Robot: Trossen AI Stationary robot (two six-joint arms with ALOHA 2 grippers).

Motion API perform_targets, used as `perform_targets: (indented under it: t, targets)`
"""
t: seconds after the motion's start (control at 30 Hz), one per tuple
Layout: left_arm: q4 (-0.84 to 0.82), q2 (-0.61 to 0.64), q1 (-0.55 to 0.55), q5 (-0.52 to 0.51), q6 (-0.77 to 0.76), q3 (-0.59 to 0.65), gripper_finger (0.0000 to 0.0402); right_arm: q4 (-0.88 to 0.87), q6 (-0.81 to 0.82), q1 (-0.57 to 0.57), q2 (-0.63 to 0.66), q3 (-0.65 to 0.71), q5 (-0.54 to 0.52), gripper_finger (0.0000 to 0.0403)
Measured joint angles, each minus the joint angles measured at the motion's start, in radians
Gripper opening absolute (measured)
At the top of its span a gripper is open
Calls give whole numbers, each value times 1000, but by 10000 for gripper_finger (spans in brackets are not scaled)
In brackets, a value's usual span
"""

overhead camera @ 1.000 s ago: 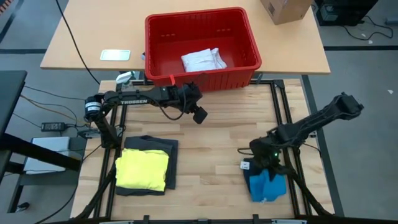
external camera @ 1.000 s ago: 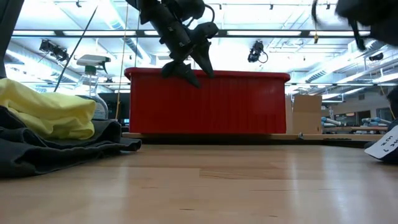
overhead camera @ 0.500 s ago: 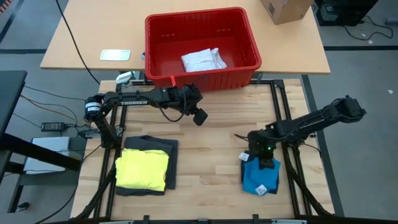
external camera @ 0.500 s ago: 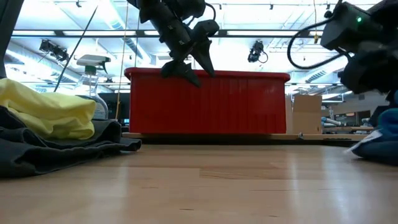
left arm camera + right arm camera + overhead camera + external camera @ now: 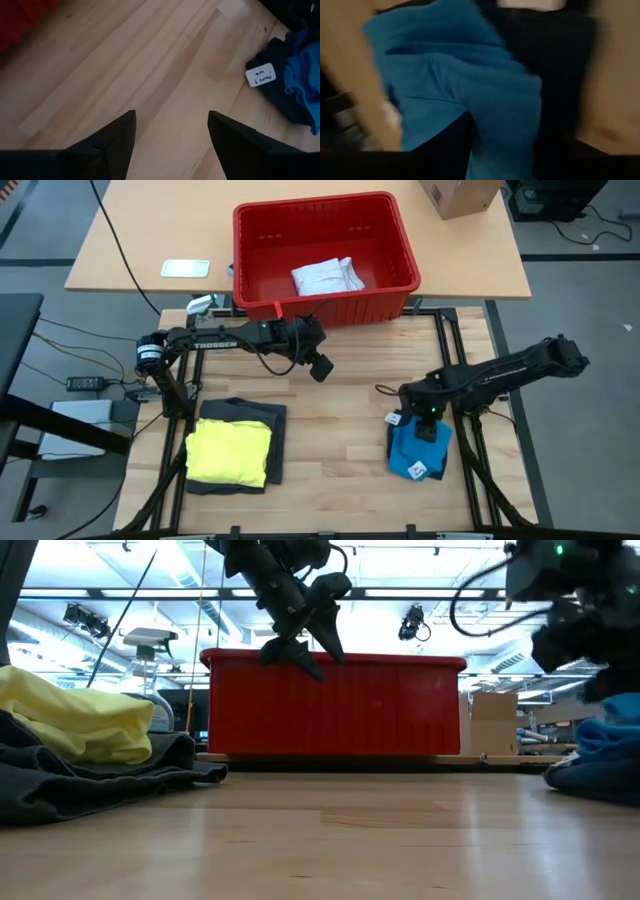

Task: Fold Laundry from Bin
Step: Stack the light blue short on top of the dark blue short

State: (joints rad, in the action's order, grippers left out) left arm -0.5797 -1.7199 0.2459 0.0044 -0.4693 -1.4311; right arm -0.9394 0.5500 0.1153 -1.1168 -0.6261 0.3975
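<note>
shifted toward the bin since the earlier frame: right gripper (image 5: 428, 425), now low over blue garment (image 5: 417, 453) at table's (image 5: 350, 420) right front, finger state cannot tell; left gripper (image 5: 321, 366) spread, hovering near red bin (image 5: 405, 255); white garment (image 5: 327, 276) inside bin; yellow garment (image 5: 229, 452) on dark grey garment (image 5: 275, 442), left front.

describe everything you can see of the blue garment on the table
The blue garment is a soft cloth piece, bright blue, lying on a separate dark garment, bunched into a rough, compact heap rather than a neat fold. It lies on the wooden table at the right arm's side, apart from the yellow and grey pile. A small white handwritten tag lies on it, another on the dark garment beneath. The right gripper is right over it, with blue cloth filling that wrist's view; whether the fingers grip it cannot be seen.
</note>
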Motion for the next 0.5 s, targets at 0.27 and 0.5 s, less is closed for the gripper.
perform_targets:
  t: [0.27,0.5]
  targets:
    - [1,0,0,0,54,0,251,-357,92,0,0,-241,-376,172]
    - [17,0,0,0,98,0,251,-353,191,16,0,-320,-361,172]
